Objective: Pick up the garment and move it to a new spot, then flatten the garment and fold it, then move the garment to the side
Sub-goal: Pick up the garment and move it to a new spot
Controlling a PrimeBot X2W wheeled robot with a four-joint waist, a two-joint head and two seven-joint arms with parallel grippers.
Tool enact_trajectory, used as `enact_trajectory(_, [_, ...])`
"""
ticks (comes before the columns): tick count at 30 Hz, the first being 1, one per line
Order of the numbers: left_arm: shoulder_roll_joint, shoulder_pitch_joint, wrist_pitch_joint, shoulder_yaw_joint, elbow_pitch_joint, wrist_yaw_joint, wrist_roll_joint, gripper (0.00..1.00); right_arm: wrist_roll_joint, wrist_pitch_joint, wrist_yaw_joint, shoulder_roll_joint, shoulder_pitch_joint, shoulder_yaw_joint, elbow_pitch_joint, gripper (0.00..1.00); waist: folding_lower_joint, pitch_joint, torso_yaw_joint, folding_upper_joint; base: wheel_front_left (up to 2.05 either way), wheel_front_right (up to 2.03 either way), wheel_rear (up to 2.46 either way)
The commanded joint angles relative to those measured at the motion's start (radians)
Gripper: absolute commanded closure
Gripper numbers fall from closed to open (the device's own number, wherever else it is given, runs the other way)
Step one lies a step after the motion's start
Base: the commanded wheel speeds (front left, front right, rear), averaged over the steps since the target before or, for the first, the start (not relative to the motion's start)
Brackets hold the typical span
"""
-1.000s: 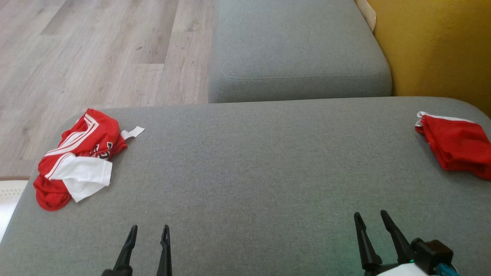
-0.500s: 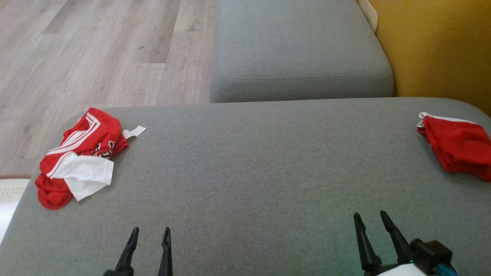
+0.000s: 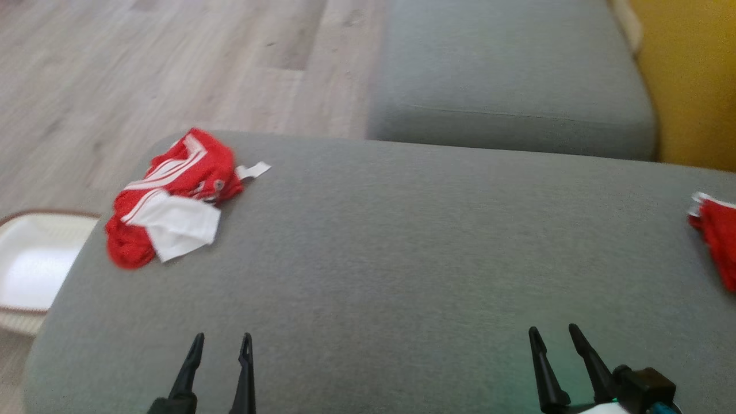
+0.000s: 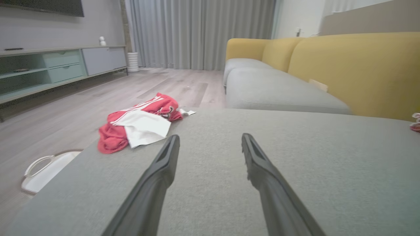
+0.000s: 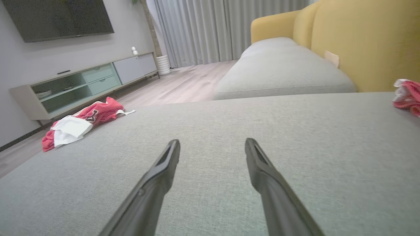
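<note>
A crumpled red and white garment lies at the far left corner of the grey cushion; it is also in the left wrist view as the garment and in the right wrist view as the garment. My left gripper hovers open near the cushion's front edge, well short of the garment, nothing between its fingers. My right gripper stands open at the front right, also empty. In their wrist views the left gripper and the right gripper show spread fingers over bare fabric.
A folded red garment lies at the cushion's right edge. A white basket sits on the wood floor off the left end. A second grey seat and a yellow backrest lie beyond. A TV cabinet lines the wall.
The whole head view has shifted: the camera turned left, bringing the white basket into view and pushing the right garment toward the edge. Both grippers stay open but have moved slightly.
</note>
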State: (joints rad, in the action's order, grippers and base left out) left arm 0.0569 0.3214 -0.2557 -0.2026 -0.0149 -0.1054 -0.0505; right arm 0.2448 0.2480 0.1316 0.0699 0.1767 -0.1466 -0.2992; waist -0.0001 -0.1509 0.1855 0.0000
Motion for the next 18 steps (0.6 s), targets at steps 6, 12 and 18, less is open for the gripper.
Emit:
enact_trajectory(6, [-0.007, -0.052, -0.006, 0.052, -0.035, 0.0, 0.005, 0.0, -0.009, 0.014, -0.001, -0.007, -0.057, -0.021, 0.035, 0.0, 0.0001, 0.042, 0.16, 0.0, 0.0, 0.0, 0.0])
enact_trajectory(12, [-0.007, -0.059, -0.006, 0.074, -0.043, 0.0, 0.005, 0.0, -0.01, 0.014, -0.001, -0.012, -0.076, -0.019, 0.034, 0.0, 0.0001, 0.064, 0.245, 0.0, 0.0, 0.0, 0.0])
enact_trajectory(18, [-0.007, -0.059, -0.006, 0.091, -0.048, 0.0, -0.01, 0.0, -0.017, 0.014, -0.001, -0.01, -0.082, -0.023, 0.03, 0.0, 0.0001, 0.086, 0.281, 0.0, 0.0, 0.0, 0.0])
